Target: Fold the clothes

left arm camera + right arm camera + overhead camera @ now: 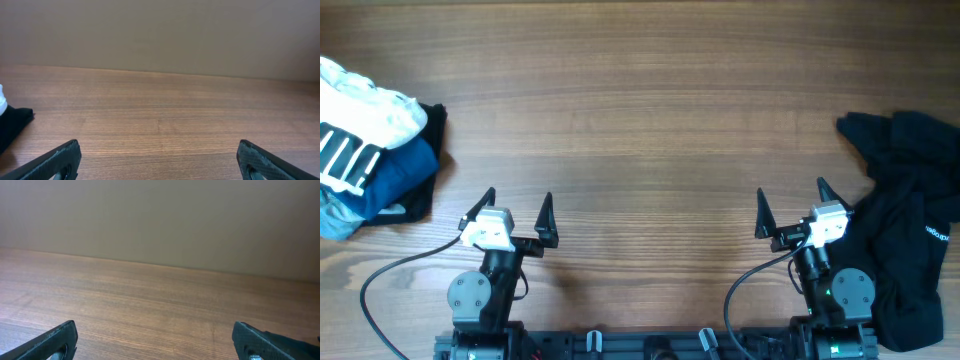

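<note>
White striped tee (365, 115) atop stack (400, 175), well left of left pincer (518, 196) | both pincers released, empty, right pincer (790, 190) just beside black heap (910, 230) | risk: grabbing a bunched layer drags whole heap lol

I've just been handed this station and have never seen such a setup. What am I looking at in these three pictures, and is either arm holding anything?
The overhead picture looks straight down on a wooden table. The two machines at its near edge are robot arms, each ending in a two-finger claw. The left gripper and right gripper are both open and hold nothing. The other two pictures come from cameras on the wrists. The dark tips in their bottom corners are each arm's own fingers, looking across the wood to a plain wall. At the table's left edge lies a pile: a white garment with black stripes on blue fabric and black fabric. At the right lies a crumpled black garment.
</note>
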